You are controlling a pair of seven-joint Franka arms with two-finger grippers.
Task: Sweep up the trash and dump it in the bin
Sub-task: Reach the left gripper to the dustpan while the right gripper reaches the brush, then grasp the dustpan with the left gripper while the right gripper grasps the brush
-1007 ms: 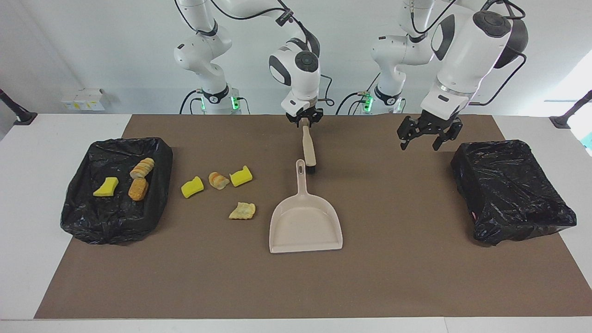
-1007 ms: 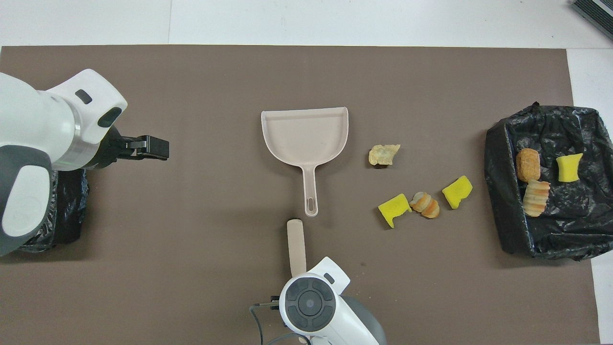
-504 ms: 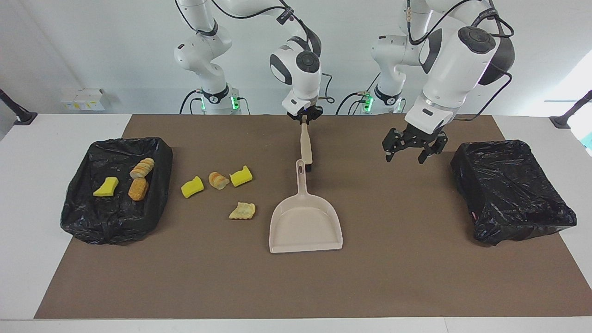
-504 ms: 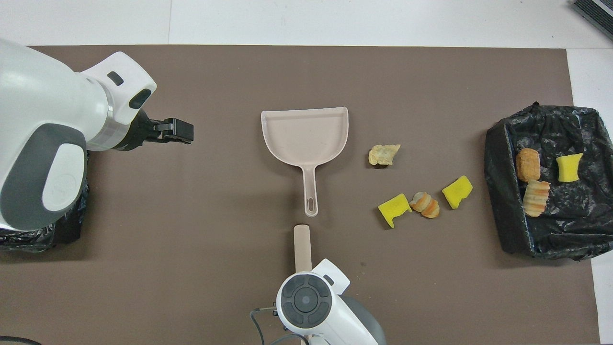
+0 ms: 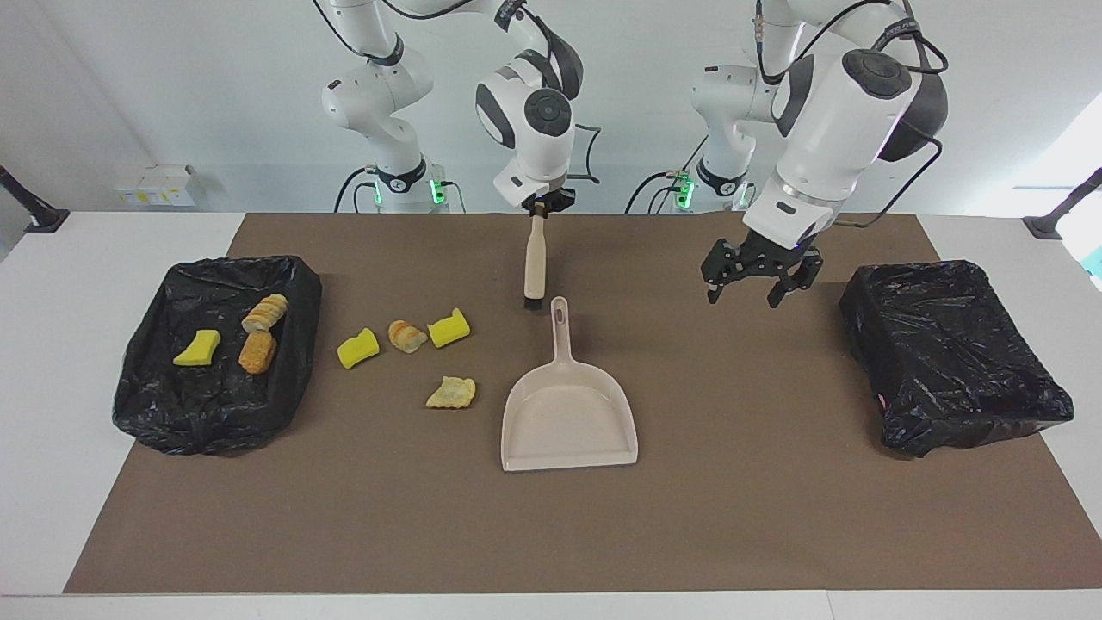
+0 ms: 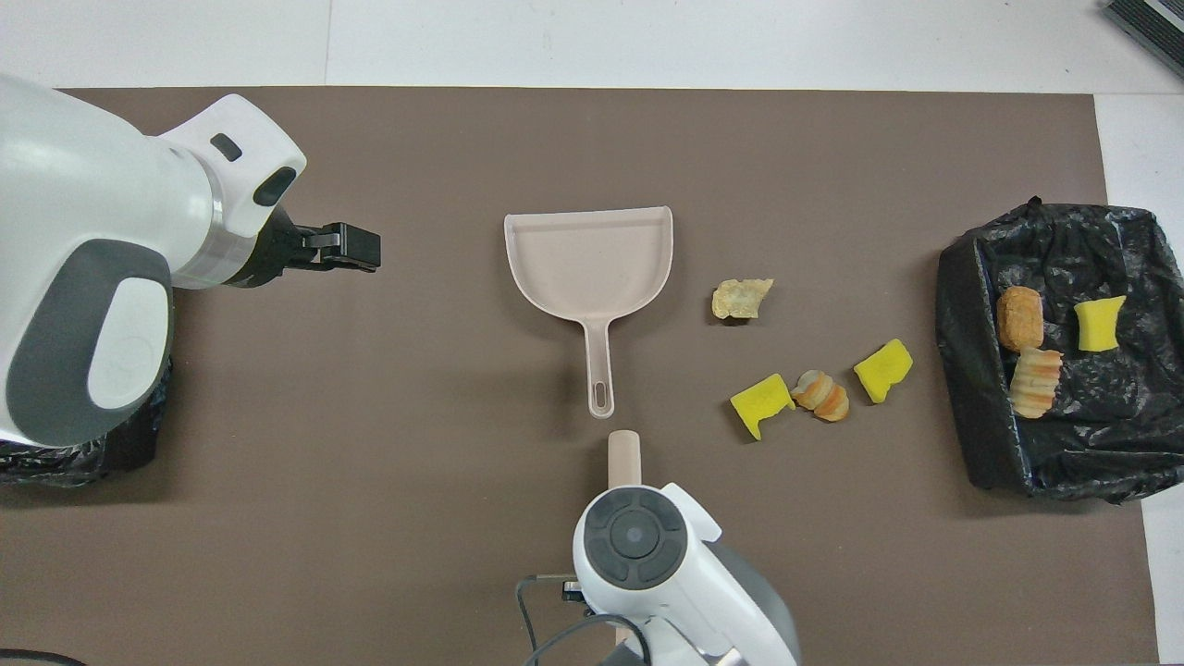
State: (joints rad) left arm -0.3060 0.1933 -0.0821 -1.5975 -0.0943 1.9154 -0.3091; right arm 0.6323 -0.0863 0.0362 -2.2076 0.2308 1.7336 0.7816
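Trash (image 5: 404,335): four pieces on mat, three in bin (image 5: 155,405); right gripper (image 5: 540,205) pinches hanging brush (image 5: 534,267); left gripper (image 5: 752,277), fingers spread, over mat near second bin (image 5: 951,362).

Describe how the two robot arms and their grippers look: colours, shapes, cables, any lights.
Both arms are glossy white with rounded segments and dark grey round joint caps. Black cables loop along the upper links of each. Green lights glow at both bases. The left gripper is black, with angular linked fingers. The right gripper is also black and looks more compact under its white wrist.
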